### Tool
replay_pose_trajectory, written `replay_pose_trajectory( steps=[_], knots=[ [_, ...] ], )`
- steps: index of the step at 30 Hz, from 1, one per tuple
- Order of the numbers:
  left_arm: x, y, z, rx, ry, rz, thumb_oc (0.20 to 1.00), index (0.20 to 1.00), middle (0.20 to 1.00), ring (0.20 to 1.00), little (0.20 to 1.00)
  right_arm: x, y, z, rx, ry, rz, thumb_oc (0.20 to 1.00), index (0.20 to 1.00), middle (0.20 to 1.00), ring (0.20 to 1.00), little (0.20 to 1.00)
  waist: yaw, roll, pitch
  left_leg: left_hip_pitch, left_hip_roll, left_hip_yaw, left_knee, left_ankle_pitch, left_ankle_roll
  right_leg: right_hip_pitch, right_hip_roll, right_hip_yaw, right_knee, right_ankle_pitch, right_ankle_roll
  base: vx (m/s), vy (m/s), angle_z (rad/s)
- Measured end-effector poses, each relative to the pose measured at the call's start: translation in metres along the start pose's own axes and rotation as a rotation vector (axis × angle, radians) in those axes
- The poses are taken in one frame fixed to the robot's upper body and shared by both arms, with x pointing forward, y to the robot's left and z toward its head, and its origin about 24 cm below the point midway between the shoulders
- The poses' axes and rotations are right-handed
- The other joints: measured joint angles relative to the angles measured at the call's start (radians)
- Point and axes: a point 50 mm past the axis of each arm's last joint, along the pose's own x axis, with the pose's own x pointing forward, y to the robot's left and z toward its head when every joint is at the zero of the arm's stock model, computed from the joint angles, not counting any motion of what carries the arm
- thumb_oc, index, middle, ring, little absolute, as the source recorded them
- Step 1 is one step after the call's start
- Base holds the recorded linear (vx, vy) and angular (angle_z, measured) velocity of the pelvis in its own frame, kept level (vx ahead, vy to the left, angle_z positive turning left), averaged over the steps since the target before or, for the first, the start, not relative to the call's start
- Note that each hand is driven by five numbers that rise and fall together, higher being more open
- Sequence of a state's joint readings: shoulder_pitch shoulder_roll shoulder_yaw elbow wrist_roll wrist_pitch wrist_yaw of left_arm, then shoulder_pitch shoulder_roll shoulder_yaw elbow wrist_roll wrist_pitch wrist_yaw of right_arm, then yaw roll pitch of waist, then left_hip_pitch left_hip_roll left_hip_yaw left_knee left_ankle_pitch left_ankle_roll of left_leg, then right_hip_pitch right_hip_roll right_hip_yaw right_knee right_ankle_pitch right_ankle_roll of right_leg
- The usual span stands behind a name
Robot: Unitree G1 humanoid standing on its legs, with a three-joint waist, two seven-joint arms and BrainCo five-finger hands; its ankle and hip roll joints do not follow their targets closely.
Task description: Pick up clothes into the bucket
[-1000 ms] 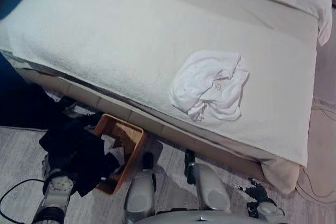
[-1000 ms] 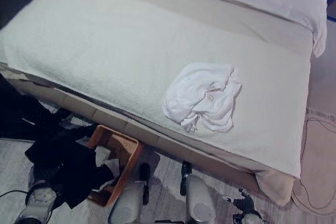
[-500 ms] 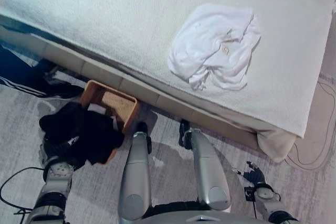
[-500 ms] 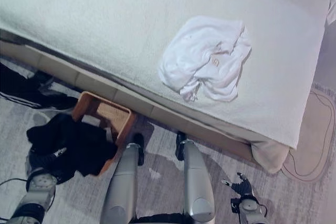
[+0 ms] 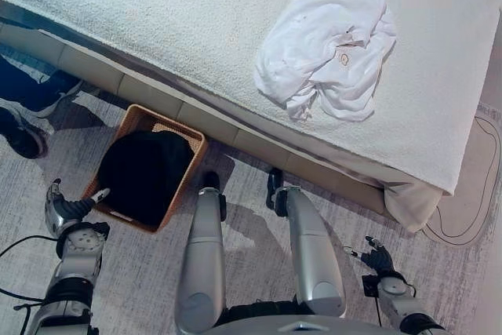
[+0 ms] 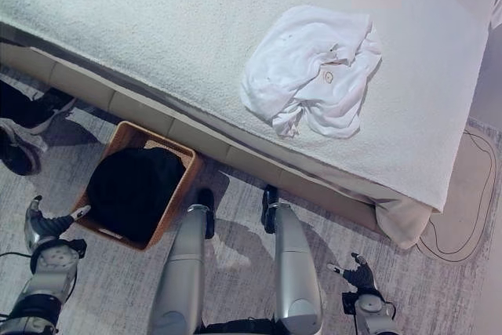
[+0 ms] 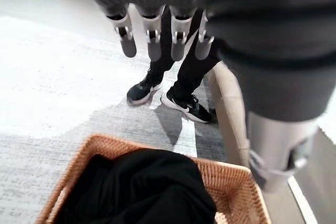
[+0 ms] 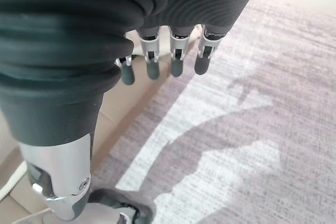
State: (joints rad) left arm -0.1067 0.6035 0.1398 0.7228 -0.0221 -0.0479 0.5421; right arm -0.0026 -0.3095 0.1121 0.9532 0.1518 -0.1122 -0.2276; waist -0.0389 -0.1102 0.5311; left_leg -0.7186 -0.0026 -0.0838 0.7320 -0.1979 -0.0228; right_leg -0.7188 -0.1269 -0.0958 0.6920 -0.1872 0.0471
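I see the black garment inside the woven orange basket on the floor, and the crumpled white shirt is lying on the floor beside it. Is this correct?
Not quite. The black garment is inside the woven orange basket on the floor, but the crumpled white shirt is lying on the white-covered bed, as the left eye view shows.

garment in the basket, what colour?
Black. The garment fills the woven orange-brown basket; the left wrist view shows it best.
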Motion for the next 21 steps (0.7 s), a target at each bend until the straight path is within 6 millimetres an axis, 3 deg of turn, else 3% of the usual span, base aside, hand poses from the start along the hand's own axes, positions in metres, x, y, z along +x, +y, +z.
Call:
replay_pose_trajectory(
  steps=[6, 7, 10, 11, 13, 14, 15, 17, 18, 21],
  knots=[
    [-0.02, -0.015, -0.008, -0.039, -0.003, -0.093, 1.0, 1.0, 1.0, 1.0, 1.0, 0.0, 0.001, 0.0, 0.01, 0.006, -0.001, 1.0, 1.0, 1.0, 1.0, 1.0, 0.0, -0.003, -0.001, 0.162, -0.006, 0.027, -0.124, 0.009, 0.012, 0.127, -0.011, 0.009, -0.08, 0.002, 0.001, 0.02, 0.005, -0.04],
    [-0.025, -0.023, -0.014, -0.086, 0.042, -0.15, 1.0, 1.0, 1.0, 1.0, 1.0, 0.003, 0.0, 0.008, 0.02, -0.003, -0.008, 1.0, 1.0, 1.0, 1.0, 1.0, 0.004, 0.007, 0.001, 0.217, -0.005, 0.027, -0.186, 0.012, 0.016, 0.171, -0.006, 0.006, -0.14, 0.011, 0.019, 0.05, 0.014, -0.4],
    [-0.038, -0.047, -0.031, -0.22, 0.173, -0.309, 1.0, 1.0, 1.0, 1.0, 1.0, 0.005, -0.004, 0.007, 0.011, 0.009, -0.005, 1.0, 1.0, 1.0, 1.0, 1.0, -0.006, 0.025, 0.0, 0.332, -0.013, 0.036, -0.242, 0.023, 0.026, 0.273, -0.019, 0.008, -0.155, 0.031, 0.018, 0.1, 0.007, -0.05],
    [-0.046, -0.062, -0.031, -0.25, 0.191, -0.418, 1.0, 1.0, 1.0, 1.0, 1.0, 0.005, -0.008, 0.006, -0.002, 0.015, -0.006, 1.0, 1.0, 1.0, 1.0, 1.0, -0.011, 0.049, -0.017, 0.378, -0.013, 0.035, -0.282, 0.023, 0.024, 0.316, -0.017, 0.009, -0.196, 0.031, 0.02, 0.13, -0.004, 0.05],
    [-0.058, -0.074, -0.035, -0.25, 0.198, -0.518, 1.0, 1.0, 1.0, 1.0, 1.0, 0.005, -0.016, 0.005, -0.017, 0.016, -0.013, 1.0, 1.0, 1.0, 1.0, 1.0, -0.016, 0.091, -0.058, 0.409, -0.005, 0.034, -0.356, 0.025, 0.028, 0.345, -0.007, 0.002, -0.253, 0.045, 0.034, 0.12, -0.026, -0.04],
    [-0.061, -0.076, -0.035, -0.253, 0.195, -0.539, 1.0, 1.0, 1.0, 1.0, 1.0, 0.005, -0.016, 0.004, -0.026, 0.015, -0.007, 1.0, 1.0, 1.0, 1.0, 1.0, -0.017, 0.097, -0.07, 0.426, -0.009, 0.037, -0.374, 0.03, 0.026, 0.353, -0.011, 0.004, -0.262, 0.048, 0.031, 0.09, -0.038, 0.08],
    [-0.069, -0.082, -0.04, -0.241, 0.204, -0.585, 1.0, 1.0, 1.0, 1.0, 1.0, 0.003, -0.018, -0.001, -0.04, 0.028, -0.001, 1.0, 1.0, 1.0, 1.0, 1.0, -0.021, 0.109, -0.084, 0.488, -0.012, 0.043, -0.421, 0.073, 0.009, 0.399, -0.015, 0.002, -0.277, 0.077, 0.013, 0.09, -0.031, 0.0],
    [-0.089, -0.091, -0.058, -0.23, 0.275, -0.636, 1.0, 1.0, 1.0, 1.0, 1.0, 0.0, -0.02, -0.011, -0.053, 0.053, -0.002, 1.0, 1.0, 1.0, 1.0, 1.0, -0.025, 0.138, -0.171, 0.506, -0.005, 0.044, -0.468, 0.079, 0.009, 0.412, -0.003, 0.003, -0.318, 0.074, 0.012, 0.06, -0.038, -0.15],
    [-0.101, -0.099, -0.065, -0.187, 0.291, -0.679, 1.0, 1.0, 1.0, 1.0, 1.0, -0.001, -0.021, -0.015, -0.064, 0.065, 0.001, 1.0, 1.0, 1.0, 1.0, 1.0, -0.028, 0.164, -0.195, 0.557, 0.006, 0.044, -0.523, 0.125, 0.01, 0.457, 0.008, -0.007, -0.364, 0.089, 0.014, 0.04, -0.039, -0.08],
    [-0.118, -0.11, -0.07, -0.115, 0.286, -0.756, 1.0, 1.0, 1.0, 1.0, 1.0, -0.004, -0.02, -0.025, -0.075, 0.103, 0.019, 1.0, 1.0, 1.0, 1.0, 1.0, -0.028, 0.17, -0.246, 0.61, 0.013, 0.042, -0.586, 0.161, -0.004, 0.5, 0.017, -0.015, -0.402, 0.093, 0.016, 0.03, -0.049, 0.01]
  ],
)
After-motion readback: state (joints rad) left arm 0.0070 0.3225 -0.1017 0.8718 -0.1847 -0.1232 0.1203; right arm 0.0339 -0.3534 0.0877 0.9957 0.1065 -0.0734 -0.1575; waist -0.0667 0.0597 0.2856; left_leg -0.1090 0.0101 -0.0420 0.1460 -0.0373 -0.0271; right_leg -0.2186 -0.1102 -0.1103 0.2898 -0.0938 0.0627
